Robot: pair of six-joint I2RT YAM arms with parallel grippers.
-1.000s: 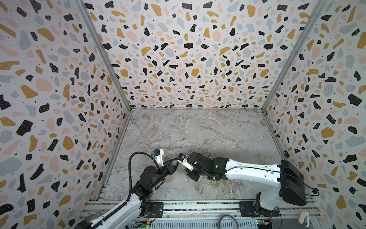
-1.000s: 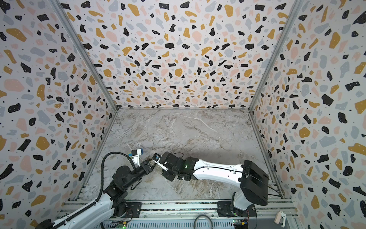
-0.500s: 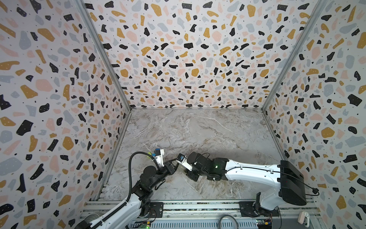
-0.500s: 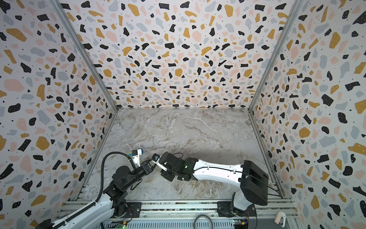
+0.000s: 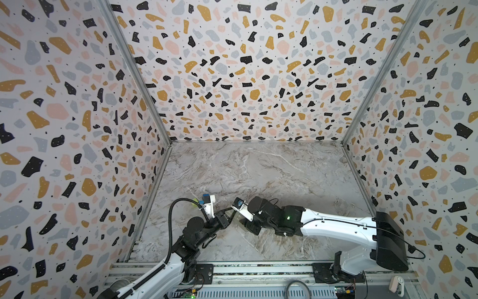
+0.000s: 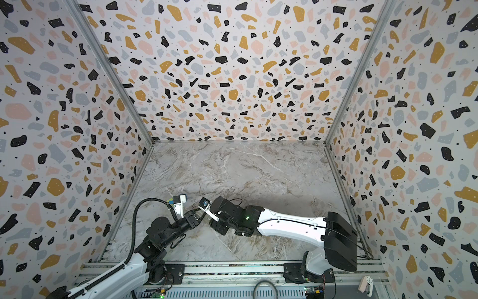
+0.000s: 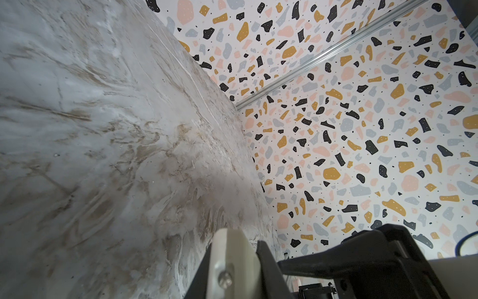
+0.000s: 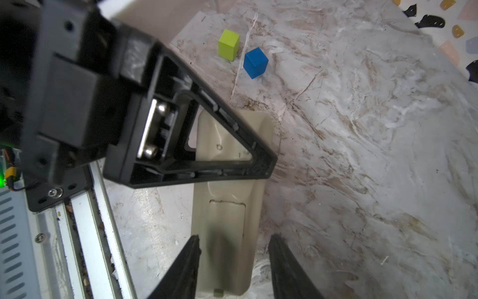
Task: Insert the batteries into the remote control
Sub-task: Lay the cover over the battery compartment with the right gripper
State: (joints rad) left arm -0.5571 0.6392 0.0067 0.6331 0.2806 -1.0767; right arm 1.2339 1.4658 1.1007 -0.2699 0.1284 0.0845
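The remote control is held above the marble table with its off-white back up and the battery cover closed. My right gripper is open, and its black fingers straddle one end of the remote with a gap on each side. My left gripper is shut on the remote, holding it between its fingers. In both top views the two grippers meet low on the table, left of centre, and cover most of the remote. The batteries are out of view.
A green cube and a blue cube stand on the table beyond the remote's far end. The metal rail at the table's front edge runs beside the remote. Terrazzo walls close in three sides.
My right gripper's jaws have spread wider around the remote's end. Both arms have stayed almost where they were.
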